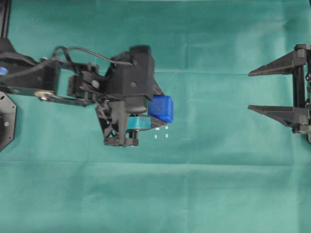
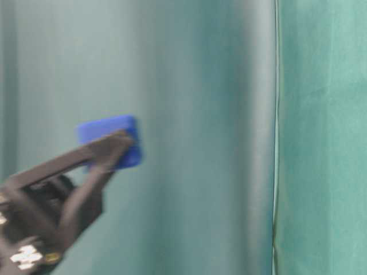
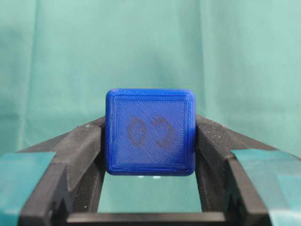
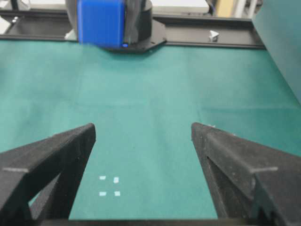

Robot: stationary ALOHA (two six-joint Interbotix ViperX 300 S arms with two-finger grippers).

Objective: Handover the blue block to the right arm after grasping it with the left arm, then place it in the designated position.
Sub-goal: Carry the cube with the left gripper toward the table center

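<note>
I have the blue block (image 3: 150, 132) clamped between the fingertips of the left gripper (image 1: 154, 115), the teal-banded fingers (image 3: 28, 174) pressing its two side faces; the block is clear of the green cloth (image 1: 204, 194), as the table-level view shows it raised against the backdrop. In the overhead view the block sits at the tip of the left arm (image 1: 87, 85), near the centre, and points toward the right gripper (image 1: 252, 91), which waits at the right edge with its all-black jaws spread wide and nothing between them. The two grippers face one another along the same line but remain well apart. Being a cube, the block has no long axis to speak of; its marked face is turned back toward the left wrist camera, and a plain face looks at the right arm. The designated position (image 1: 162, 131), four small white marks, lies on the cloth just below and beside the held block. My judgement: grasping is complete, handover is not yet begun, and the gap between grippers must close first.
</note>
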